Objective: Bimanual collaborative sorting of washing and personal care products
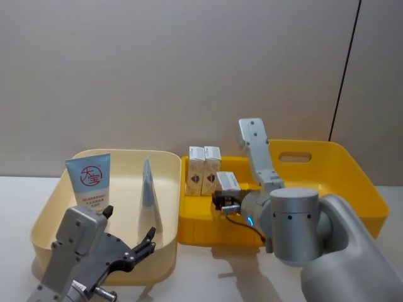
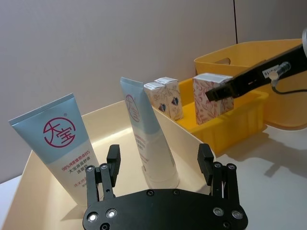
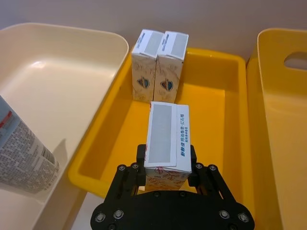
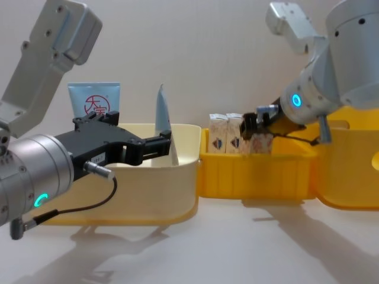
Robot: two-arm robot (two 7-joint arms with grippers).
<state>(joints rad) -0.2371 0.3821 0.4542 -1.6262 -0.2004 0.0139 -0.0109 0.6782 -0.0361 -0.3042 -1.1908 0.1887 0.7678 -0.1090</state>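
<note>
Over yellow bin (image 3: 211, 110): right gripper (image 3: 166, 157) clamps carton (image 3: 165, 132) | left gripper (image 2: 159, 155) spread wide, empty

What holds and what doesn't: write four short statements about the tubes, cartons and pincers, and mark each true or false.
1. The logo tube and the second tube both stand in the cream bin. True.
2. The left pincer grips the logo tube. False: it is open and empty, at the cream bin's near side.
3. The right pincer is shut on a white carton over the small yellow bin. True.
4. Three cartons stand at the small yellow bin's far wall. False: only the two standing cartons are there, side by side. The third is the one that the right pincer holds.
</note>
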